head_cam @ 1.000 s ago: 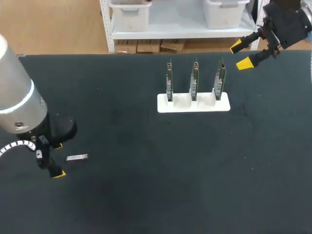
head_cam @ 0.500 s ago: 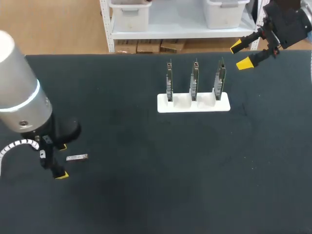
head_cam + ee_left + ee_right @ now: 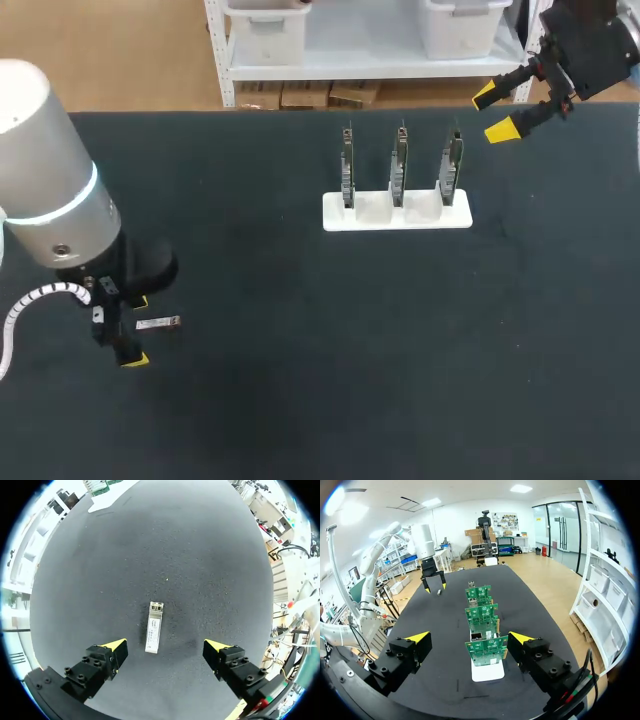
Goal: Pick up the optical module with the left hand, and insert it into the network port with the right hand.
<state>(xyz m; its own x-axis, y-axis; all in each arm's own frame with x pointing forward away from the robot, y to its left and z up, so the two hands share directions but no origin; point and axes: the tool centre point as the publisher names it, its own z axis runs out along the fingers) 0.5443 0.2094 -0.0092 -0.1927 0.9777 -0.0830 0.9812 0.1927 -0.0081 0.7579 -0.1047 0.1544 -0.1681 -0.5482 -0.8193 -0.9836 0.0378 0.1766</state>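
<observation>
module: optical module (image 3: pixel 154 634) is lying flat on the table (image 3: pixel 300 380), between the left gripper (image 3: pixel 165 647) fingers, touching neither.
axis: long axis is running roughly crosswise to the finger line, slightly tilted, so the fingers are facing its narrow width.
left claw: gaping wide, empty.
nearer arm: left; right gripper (image 3: pixel 493 113) is hanging open at the far right corner.
room: card holder (image 3: pixel 397 212) is sitting well apart from the module; no table edge is crowding it.
</observation>
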